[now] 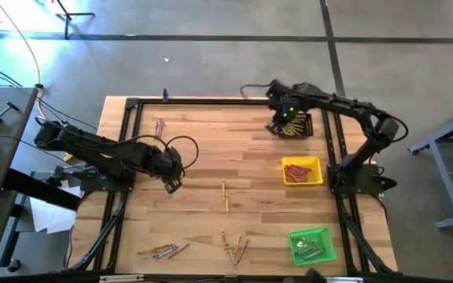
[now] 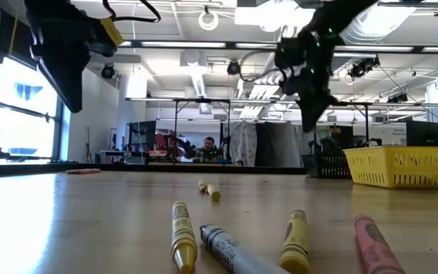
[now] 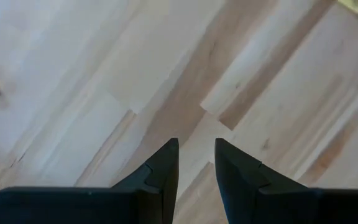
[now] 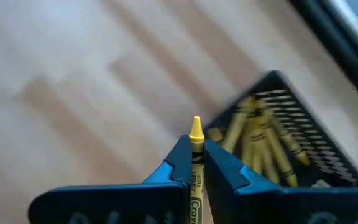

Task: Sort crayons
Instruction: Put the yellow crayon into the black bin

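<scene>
My right gripper (image 1: pixel 278 126) hangs over the table's far right part, shut on a yellow crayon (image 4: pixel 196 146), just beside a black tray (image 4: pixel 291 134) that holds several yellow crayons (image 4: pixel 260 140). My left gripper (image 3: pixel 196 155) is open above bare wood at the table's left middle (image 1: pixel 173 185), with nothing between its fingers. Loose crayons lie flat on the table: a pair at the far left (image 1: pixel 160 127), two in the middle (image 1: pixel 225 196), and clusters near the front edge (image 1: pixel 163 251) (image 1: pixel 234 248). My right gripper pinches the yellow crayon's paper-wrapped body (image 4: pixel 196 174) between its two fingers. The crayon runs along the fingers, and its pointed tip (image 4: pixel 196 127) sticks out past the fingertips. The fingers point steeply down, and the crayon is lifted clear of the table.
A yellow tray (image 1: pixel 316 163) with red crayons sits at the right middle, and a green tray (image 1: pixel 329 236) with greyish ones at the near right. A black frame rail (image 1: pixel 211 101) borders the table's far side. Bare wood lies in the table's middle (image 1: pixel 234 149).
</scene>
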